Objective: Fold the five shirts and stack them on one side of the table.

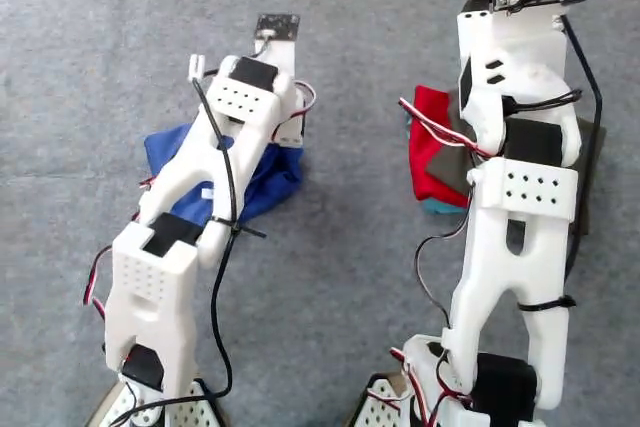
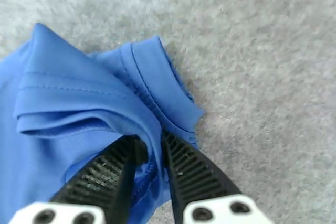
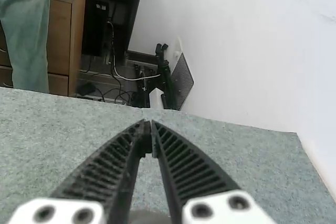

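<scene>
Your left gripper (image 2: pixel 152 148) is pinching a fold of the blue shirt (image 2: pixel 79 103), which is lying crumpled on the left half of the table (image 1: pixel 90 67) with open grey surface all round it. Your right gripper (image 3: pixel 147 128) is hanging closed on nothing near the far edge. The high view's showing the dark-topped stack (image 1: pixel 432 147) sitting partly under that arm.

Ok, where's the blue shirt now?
High view: the blue shirt lies crumpled on the table, left side, under the left arm, a fold pinched in the left hand.

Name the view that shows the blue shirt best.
Left wrist view: the blue shirt shows collar and folds close, pinched in the left claw. The high view has it partly under the left arm. The right wrist view faces the wall.
</scene>
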